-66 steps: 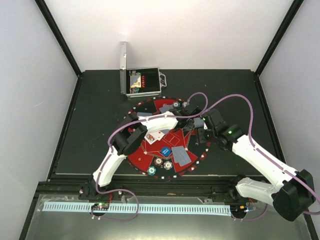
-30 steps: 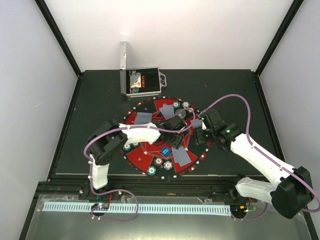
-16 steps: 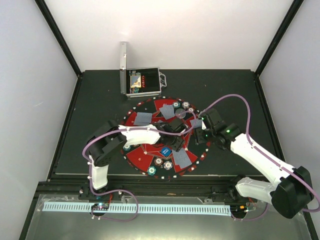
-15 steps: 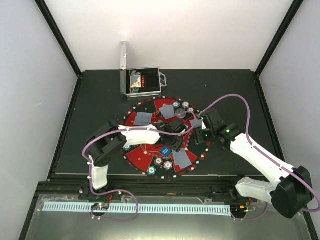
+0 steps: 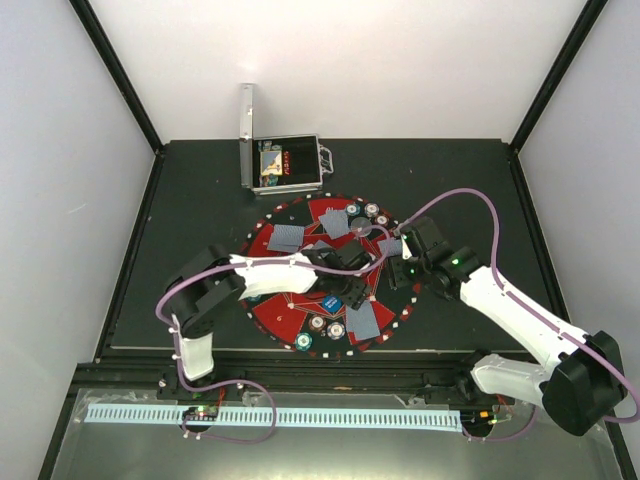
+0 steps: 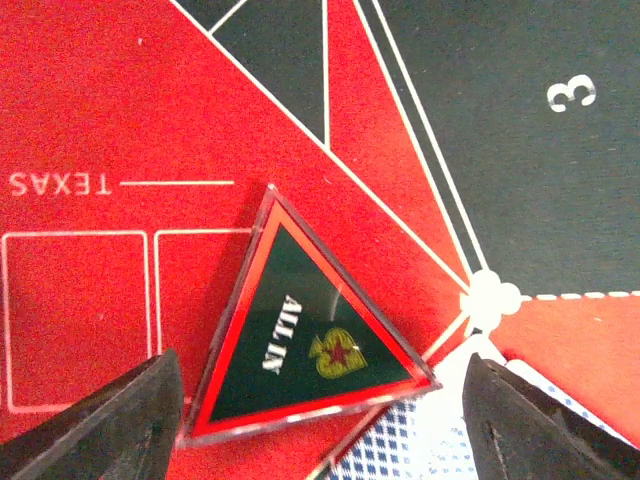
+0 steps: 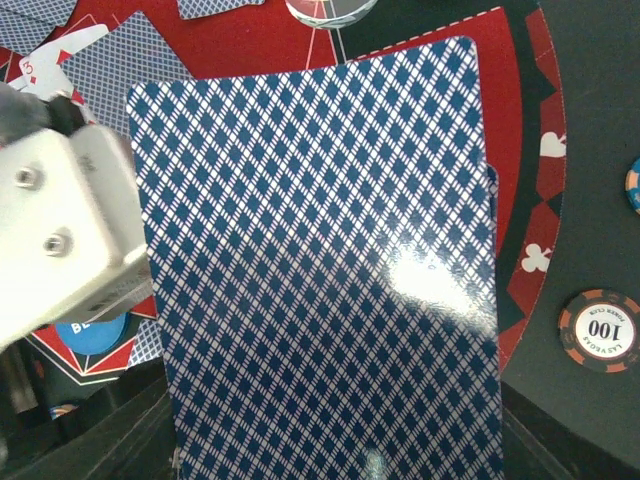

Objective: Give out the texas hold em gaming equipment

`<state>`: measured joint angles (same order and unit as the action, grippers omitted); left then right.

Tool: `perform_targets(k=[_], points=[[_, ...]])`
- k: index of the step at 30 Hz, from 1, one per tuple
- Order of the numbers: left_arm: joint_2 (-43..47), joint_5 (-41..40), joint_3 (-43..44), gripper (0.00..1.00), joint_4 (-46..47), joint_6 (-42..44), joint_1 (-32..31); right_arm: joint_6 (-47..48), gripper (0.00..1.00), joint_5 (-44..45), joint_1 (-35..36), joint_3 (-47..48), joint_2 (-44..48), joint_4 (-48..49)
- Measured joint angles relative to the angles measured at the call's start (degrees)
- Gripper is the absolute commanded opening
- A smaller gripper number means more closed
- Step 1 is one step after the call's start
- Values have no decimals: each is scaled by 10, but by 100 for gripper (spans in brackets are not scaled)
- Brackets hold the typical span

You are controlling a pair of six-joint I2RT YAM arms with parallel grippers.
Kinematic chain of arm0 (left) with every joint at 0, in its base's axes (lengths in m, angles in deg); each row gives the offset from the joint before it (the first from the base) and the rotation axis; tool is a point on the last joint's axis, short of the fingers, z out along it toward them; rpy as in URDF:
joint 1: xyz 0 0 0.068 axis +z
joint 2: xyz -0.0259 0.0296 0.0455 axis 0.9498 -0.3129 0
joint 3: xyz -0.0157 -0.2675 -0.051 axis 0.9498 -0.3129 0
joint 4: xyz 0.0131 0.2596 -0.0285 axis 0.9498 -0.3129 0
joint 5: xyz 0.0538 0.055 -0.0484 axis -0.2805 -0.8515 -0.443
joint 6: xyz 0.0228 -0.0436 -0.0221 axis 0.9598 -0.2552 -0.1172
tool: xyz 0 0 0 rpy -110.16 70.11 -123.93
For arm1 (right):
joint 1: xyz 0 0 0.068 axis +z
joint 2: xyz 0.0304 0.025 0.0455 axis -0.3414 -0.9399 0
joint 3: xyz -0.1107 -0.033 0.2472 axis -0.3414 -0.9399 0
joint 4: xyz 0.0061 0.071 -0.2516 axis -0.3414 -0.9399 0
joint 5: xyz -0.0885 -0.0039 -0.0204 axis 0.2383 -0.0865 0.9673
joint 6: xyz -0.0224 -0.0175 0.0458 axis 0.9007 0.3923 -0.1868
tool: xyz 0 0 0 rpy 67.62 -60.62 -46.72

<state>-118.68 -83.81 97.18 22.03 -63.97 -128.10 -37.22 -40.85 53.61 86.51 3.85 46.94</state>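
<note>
I have the left gripper [image 6: 320, 400] low over the large round red-and-black mat [image 6: 100, 100]. Its jaws stand wide to either side of a black triangular token with a red rim [image 6: 305, 345], marked ALL IN. The token lies flat on the red field near the mat's middle. The fingers flank it without clamping, so I read that hand as holding nothing.

The right gripper [image 5: 397, 252] is pinched on a thin stack of blue diamond-backed playing cards [image 7: 320, 260], held up over the mat's right side. A second card's edge shows behind the top one.

From above, several face-down cards [image 5: 285, 237] lie spread around the mat, and small round poker chips [image 5: 318, 323] sit in little groups at its near and far edges. A small blue disc [image 5: 333, 300] lies close to the centre, and a brown-red chip marked 100 [image 7: 598, 330] rests by the right border.

The open silver metal case [image 5: 285, 165] beyond the mat still shows items inside. I judge the job roughly half done. What remains is the stack in hand, whatever is in the case, and any seats still short of cards or chips.
</note>
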Motion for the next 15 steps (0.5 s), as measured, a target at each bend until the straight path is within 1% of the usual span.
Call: perform_targets(k=[2, 5, 10, 13, 15], points=[[16, -7, -6, 83, -4, -5, -1, 1, 62, -3, 0, 0, 0, 0], [70, -31, -19, 86, -11, -15, 0, 3, 62, -7, 0, 0, 0, 3], [193, -72, -64, 88, -7, -41, 11, 14, 62, -23, 1, 0, -4, 14], [273, -70, -110, 88, -5, -65, 43, 26, 62, -36, 8, 0, -15, 22], [325, -44, -146, 88, -5, -82, 79, 35, 62, -42, 20, 0, -28, 26]])
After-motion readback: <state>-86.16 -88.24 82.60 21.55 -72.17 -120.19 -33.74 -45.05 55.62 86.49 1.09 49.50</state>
